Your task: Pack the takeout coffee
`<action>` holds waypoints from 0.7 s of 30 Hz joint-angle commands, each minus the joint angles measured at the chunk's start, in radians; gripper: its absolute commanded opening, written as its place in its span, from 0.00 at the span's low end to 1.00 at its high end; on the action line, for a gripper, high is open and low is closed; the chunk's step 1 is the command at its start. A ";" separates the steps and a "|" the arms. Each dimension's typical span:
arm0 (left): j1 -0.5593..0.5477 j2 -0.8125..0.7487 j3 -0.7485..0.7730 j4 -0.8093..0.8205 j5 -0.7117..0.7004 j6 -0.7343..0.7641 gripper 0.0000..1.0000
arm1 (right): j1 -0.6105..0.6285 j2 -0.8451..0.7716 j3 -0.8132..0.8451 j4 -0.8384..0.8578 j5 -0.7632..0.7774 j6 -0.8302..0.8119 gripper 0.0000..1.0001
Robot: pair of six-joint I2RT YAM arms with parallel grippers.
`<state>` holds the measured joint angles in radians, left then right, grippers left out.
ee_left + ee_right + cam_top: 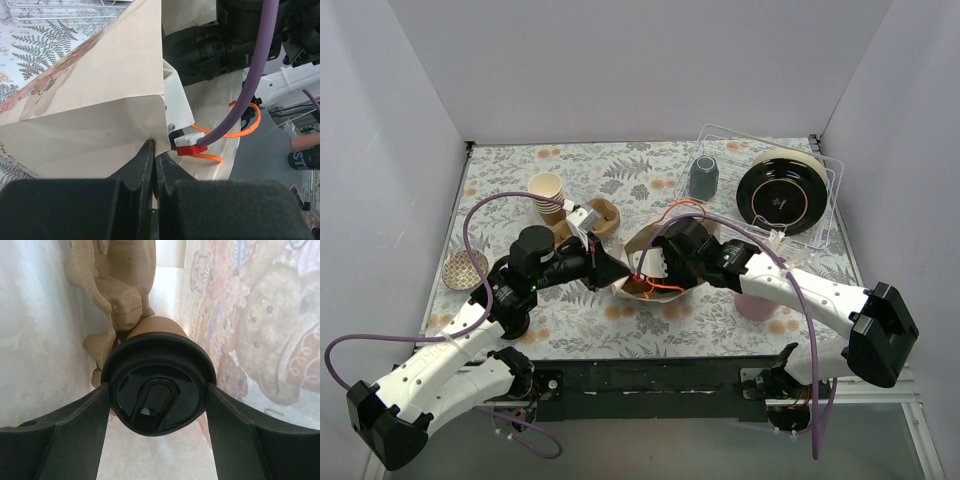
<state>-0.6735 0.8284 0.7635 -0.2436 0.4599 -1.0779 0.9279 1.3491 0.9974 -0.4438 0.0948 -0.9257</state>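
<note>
The paper bag (642, 238) lies near the table's middle with its mouth held wide. My left gripper (154, 150) is shut on the bag's folded edge (100, 105), pinching the paper between its black fingers. My right gripper (157, 388) reaches inside the bag. It grips the takeout coffee (158, 392), a kraft-brown cup with a round black lid, and both fingers (75, 432) press the lid's rim. Printed bag walls (260, 320) surround the cup. In the top view the cup is hidden by the bag and the right wrist (685, 250).
A stack of lidless paper cups (548, 190) and a brown carrier (605, 216) stand behind the left arm. A grey mug (703, 177) and a black plate in a clear rack (782, 192) sit at the back right. A woven coaster (465, 270) lies at the left.
</note>
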 commanded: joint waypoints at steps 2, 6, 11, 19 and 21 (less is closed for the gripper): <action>-0.006 -0.009 0.002 0.001 0.000 0.039 0.00 | 0.022 0.013 -0.034 0.033 0.031 0.022 0.37; -0.005 -0.005 -0.016 0.006 -0.047 0.087 0.00 | 0.031 -0.005 -0.100 0.112 0.060 0.021 0.36; -0.006 -0.003 -0.032 0.020 -0.092 0.133 0.00 | 0.035 -0.007 -0.137 0.204 0.152 0.024 0.36; -0.006 0.005 -0.066 0.044 -0.107 0.148 0.00 | 0.048 -0.008 -0.174 0.292 0.264 0.105 0.36; -0.005 0.005 -0.067 0.052 -0.106 0.138 0.00 | 0.048 -0.018 -0.174 0.289 0.252 0.116 0.36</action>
<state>-0.6765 0.8303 0.7113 -0.2024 0.3763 -0.9539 0.9718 1.3296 0.8440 -0.1711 0.3252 -0.8825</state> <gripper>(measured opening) 0.010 0.773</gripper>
